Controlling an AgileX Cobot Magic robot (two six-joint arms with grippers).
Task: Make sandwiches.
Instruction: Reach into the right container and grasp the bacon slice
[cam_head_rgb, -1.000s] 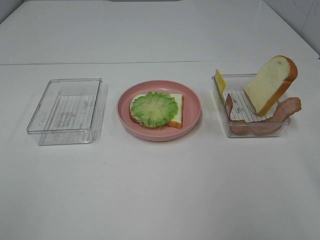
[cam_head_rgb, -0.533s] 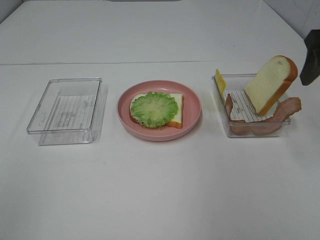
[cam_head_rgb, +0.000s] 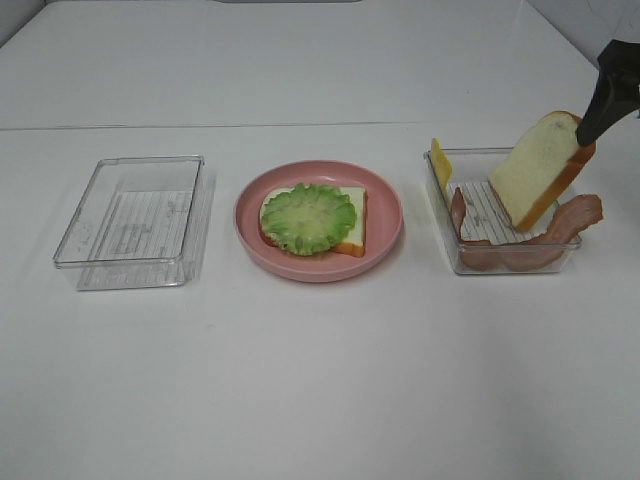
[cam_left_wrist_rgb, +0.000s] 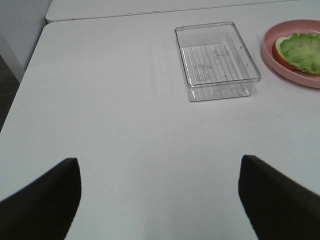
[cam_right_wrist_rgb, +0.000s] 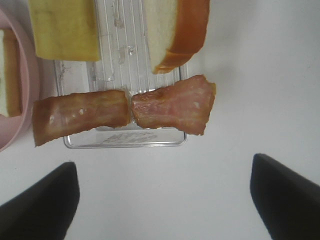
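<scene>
Start on your left. Only the left wrist view shows the left claw (cam_left_wrist_rgb: 159, 161): its two dark fingers stand wide apart over bare bench (cam_head_rgb: 320, 380), with nothing between them. Ahead of it sits the left tray (cam_head_rgb: 130, 220), clear plastic with a ribbed floor.

At the middle of the high view, the pink plate (cam_head_rgb: 390, 215) carries the lower bread slice (cam_head_rgb: 352, 222), lying flat with the ruffled lettuce (cam_head_rgb: 308, 217) on top of it.

On your right, the right tray (cam_head_rgb: 505, 262) holds the remaining sandwich parts. The cheese slice (cam_head_rgb: 440, 165) stands against its far-left corner. The leaning bread slice (cam_head_rgb: 540, 170) is propped up at a tilt. The bacon strips (cam_head_rgb: 570, 222) lie along the near side, one end hanging over the rim.

The high view catches only a dark sliver of the right claw (cam_head_rgb: 592, 120), at the frame's edge by the leaning bread's crust. The right wrist view shows what that view cannot: the right claw (cam_right_wrist_rgb: 162, 170) is open and holds nothing, hanging above the bench just beside the tray. It also shows the two bacon strips (cam_right_wrist_rgb: 125, 112) meeting end to end.

The bench is plain white and matte, and a seam runs across it behind the trays. In the left wrist view, a grey strip shows beyond the bench's edge.
</scene>
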